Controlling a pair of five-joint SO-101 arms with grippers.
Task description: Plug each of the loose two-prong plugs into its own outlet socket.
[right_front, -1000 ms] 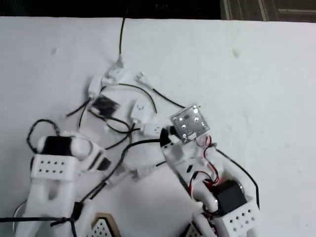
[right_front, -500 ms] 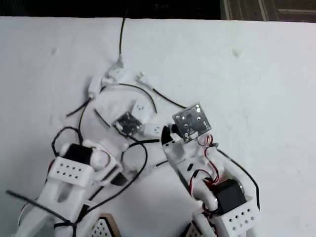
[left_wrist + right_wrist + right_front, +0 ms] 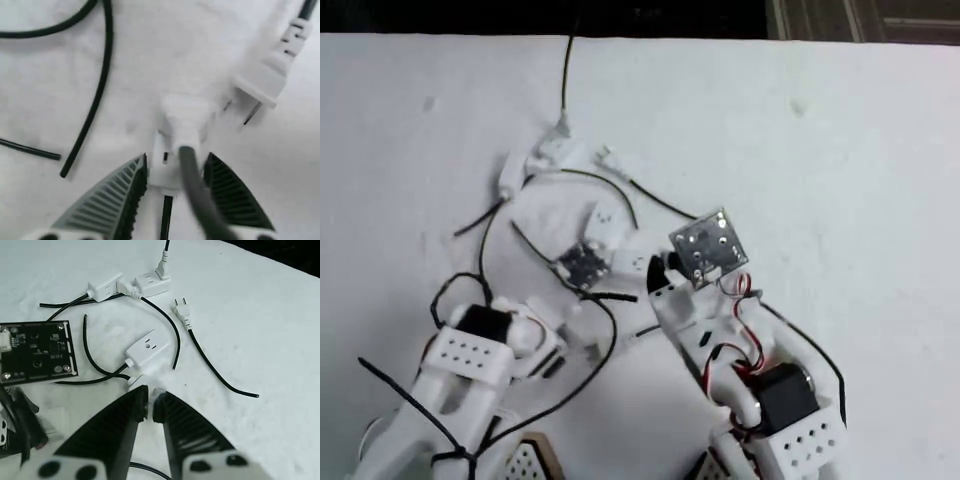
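Observation:
My left gripper (image 3: 172, 172) is shut on a white two-prong plug (image 3: 167, 167) whose dark cord runs back between the fingers; a white socket body (image 3: 182, 112) lies right ahead of it. Another loose white plug (image 3: 260, 82) lies beside it, prongs showing. In the high view the left arm's camera board (image 3: 582, 262) sits beside two white outlet sockets (image 3: 605, 222) (image 3: 630, 262). My right gripper (image 3: 150, 397) is shut, its tips against a white socket (image 3: 137, 381). Beyond it lie a further socket (image 3: 146, 347) and a loose plug (image 3: 182, 310).
Two joined white sockets (image 3: 555, 150) with a black cable running off the far edge lie at the back. Black cords (image 3: 590, 175) loop over the white table (image 3: 840, 150) between the arms. The left arm's board (image 3: 37, 347) is close to my right gripper.
The left arm has swung right from the left side toward the sockets, its camera board now beside them, dragging its cord along. The right arm has barely moved.

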